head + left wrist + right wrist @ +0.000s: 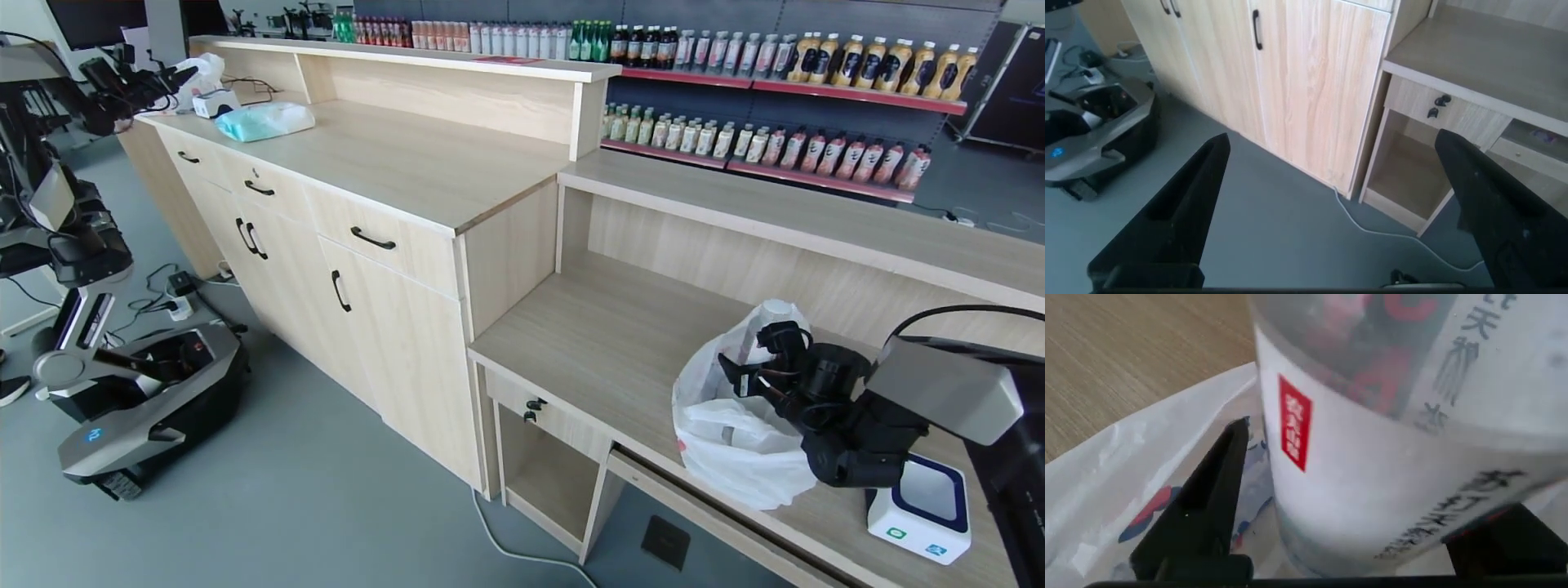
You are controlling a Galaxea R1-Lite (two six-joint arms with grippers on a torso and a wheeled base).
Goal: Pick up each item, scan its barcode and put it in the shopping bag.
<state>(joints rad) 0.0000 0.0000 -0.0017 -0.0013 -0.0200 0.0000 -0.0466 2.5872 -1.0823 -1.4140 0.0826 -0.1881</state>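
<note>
Left hand [1331, 139]: its two black fingers are wide apart with nothing between them. It hangs high over the grey floor [1290, 220], facing the cupboard doors [1315, 73].
Scanner [922, 506]: one white box with a blue frame on top. It sits on the low worktop [604, 335], just beside the bag. The head view shows this.
Right hand [1364, 490]: opening around the white-labelled bottle [1413, 392], one finger on each side.
White-labelled bottle: one. It is inside the shopping bag [1143, 474]. From the right wrist you can see a red strip label on it, with the bag just behind. From the head its white top [771, 314] pokes up above the bag.
Shopping bag: one, white and crinkly, on the low worktop.
Hands: two in all, one around the bottle and one not.
Tall worktop [392, 155]: farther off, with one blue-green pack [265, 121] lying at its far end.
Shelves [857, 91]: two rows at the back wall, packed with many bottles [735, 53], too many to count.
</note>
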